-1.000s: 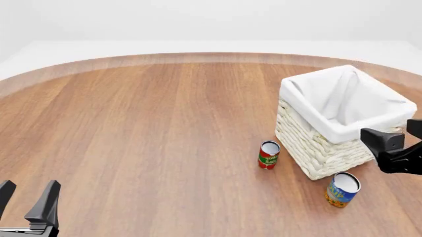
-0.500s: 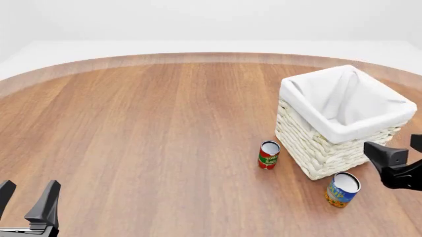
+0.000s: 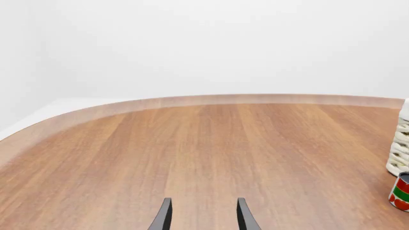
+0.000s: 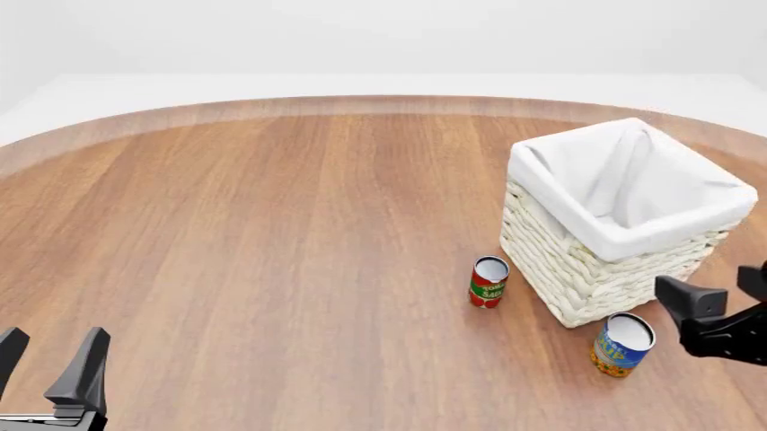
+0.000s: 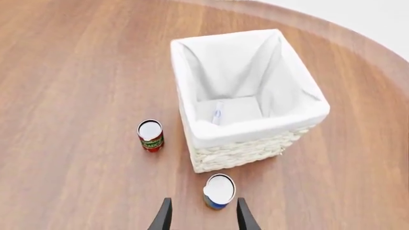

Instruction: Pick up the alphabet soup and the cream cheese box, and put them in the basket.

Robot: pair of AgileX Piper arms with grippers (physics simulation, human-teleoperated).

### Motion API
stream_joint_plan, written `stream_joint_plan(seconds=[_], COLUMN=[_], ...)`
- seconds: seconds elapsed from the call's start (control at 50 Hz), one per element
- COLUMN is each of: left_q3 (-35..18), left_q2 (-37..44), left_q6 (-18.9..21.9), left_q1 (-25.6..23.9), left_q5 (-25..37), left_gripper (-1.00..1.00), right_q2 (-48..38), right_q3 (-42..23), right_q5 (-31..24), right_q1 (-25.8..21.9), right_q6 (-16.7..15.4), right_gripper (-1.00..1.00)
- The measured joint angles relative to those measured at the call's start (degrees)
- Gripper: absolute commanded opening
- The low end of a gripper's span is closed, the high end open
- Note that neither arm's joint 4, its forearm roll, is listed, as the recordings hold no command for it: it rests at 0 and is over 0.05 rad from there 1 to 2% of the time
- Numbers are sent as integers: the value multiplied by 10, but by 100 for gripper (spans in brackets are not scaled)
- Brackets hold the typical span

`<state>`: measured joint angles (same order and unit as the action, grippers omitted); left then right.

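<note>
Blue-labelled alphabet soup [image 5: 219, 190] stands just beyond the right gripper [image 5: 201, 214] — fingers spread, empty.

1. Your front view looks forward and down over the table [image 4: 240, 233].
2. Left wrist looks low across it.
3. Right wrist looks steeply down; all three catch the basket [image 4: 576, 269] [image 5: 243, 151] [image 3: 401, 153].

Wood-grain bench [image 4: 264, 233], wicker, cloth, printed tins.

Smooth brown planks with a soft satin sheen and a paler rim; rough cream woven wicker on the basket [image 4: 563, 260], lined in matt white cloth; glossy paper-look labels and flat white tops on the alphabet soup [image 4: 622, 344] and red-and-green can [image 4: 488, 282]; matt black hard fingers [image 4: 677, 292].
</note>
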<state>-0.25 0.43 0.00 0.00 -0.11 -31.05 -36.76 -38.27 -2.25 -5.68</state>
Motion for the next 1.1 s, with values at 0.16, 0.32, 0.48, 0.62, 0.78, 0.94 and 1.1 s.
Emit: stream_joint_plan(seconds=[0.16,0.32,0.48,0.62,0.78,0.94,1.1], left_q3=[0,0,0,0,0,0,0], left_q2=[0,0,0,0,0,0,0], left_q6=[0,0,0,0,0,0,0], left_q1=[0,0,0,0,0,0,0], left_q5=[0,0,0,0,0,0,0], left_gripper=[100,100,100,100,100,100,100], right_q2=[-2,-1,-1,-1,-2,-6,-11], right_q3=[11,25,37,50,63,77,91], right_q5=[8,16,24,31,39,51,59], right_q1=[7,12,17,21,24,28,29], right_q6=[0,1,3,4,5,4,3], right_gripper=[100,100,100,100,100,100,100])
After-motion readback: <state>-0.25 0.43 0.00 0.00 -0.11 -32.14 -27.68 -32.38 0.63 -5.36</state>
